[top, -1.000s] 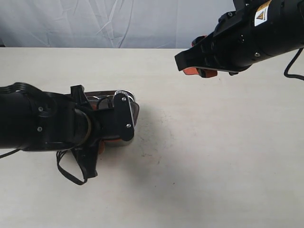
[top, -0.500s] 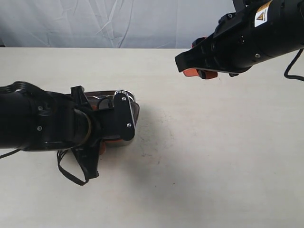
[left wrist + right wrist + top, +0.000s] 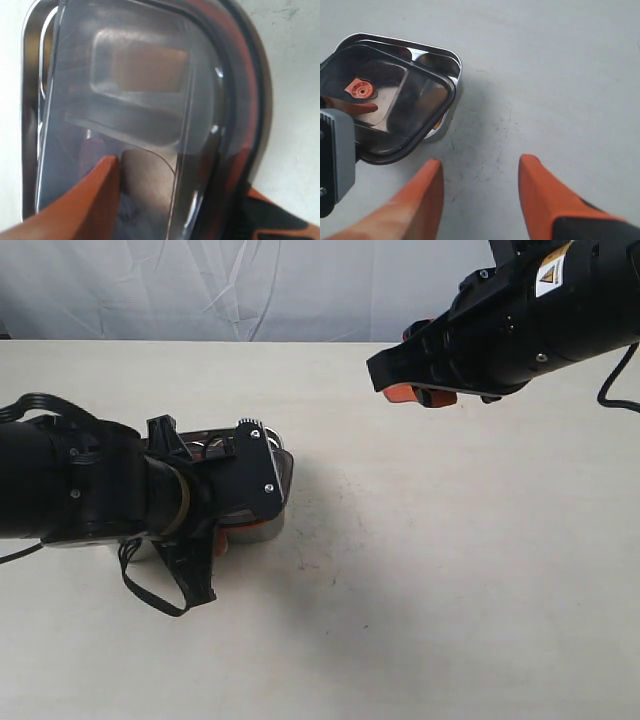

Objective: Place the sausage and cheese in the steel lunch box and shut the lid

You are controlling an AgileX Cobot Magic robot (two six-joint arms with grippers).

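In the exterior view, the left hand (image 3: 240,515) lies low over the steel lunch box (image 3: 258,532), which sits on the left side of the tabletop (image 3: 450,570). The arm hides most of the box. The lid (image 3: 283,472) shows as a dark edge on the box's right end. The right hand (image 3: 420,393) hangs well apart from the box, above the far right of the tabletop, and is empty.

In the left wrist view, the translucent lid (image 3: 150,100) fills the picture, with the box's shiny rim (image 3: 29,100) showing along one side of it. One of the orange fingers (image 3: 95,200) rests over the lid's face and the other stands outside its rim, so the fingers are set wide. Whether they clamp the lid cannot be told. What lies under the lid is too blurred to name.

In the right wrist view, the right hand (image 3: 481,165) has its two orange fingers spread wide over bare tabletop, holding nothing. Beyond them the lid (image 3: 405,110) sits askew on the box (image 3: 437,52), leaving one steel corner uncovered, and its orange valve tab (image 3: 360,90) faces up.
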